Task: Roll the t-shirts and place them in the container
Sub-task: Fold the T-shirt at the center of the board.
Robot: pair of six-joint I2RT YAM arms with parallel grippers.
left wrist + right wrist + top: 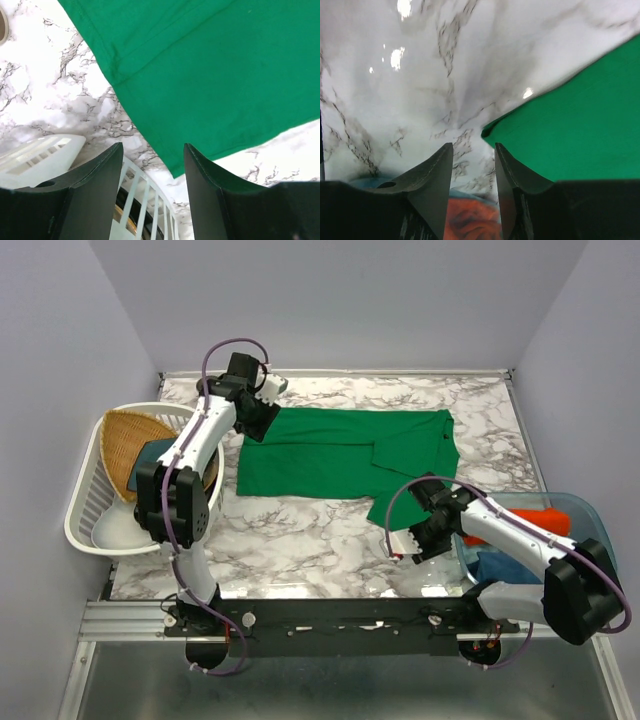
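Observation:
A bright green t-shirt [330, 452] lies spread flat on the marble table, with one sleeve folded over at its right side. My left gripper [258, 426] hovers at the shirt's far-left corner. In the left wrist view that gripper [153, 145] is open and holds nothing, with the green hem corner [175, 167] just ahead of the jaws. My right gripper [400, 546] is at the shirt's near-right corner. Its wrist view shows it [473, 144] open and holding nothing, with the green corner [490, 131] just beyond the right finger. Orange-red [540, 520] and blue [500, 565] t-shirt bundles sit in the bin.
A clear blue bin [590, 515] stands at the table's right edge. A white slatted basket [85, 502] at the left holds a wicker tray [125, 440] and a dark teal plate [150, 455]. The basket's rim [145, 187] shows under the left gripper.

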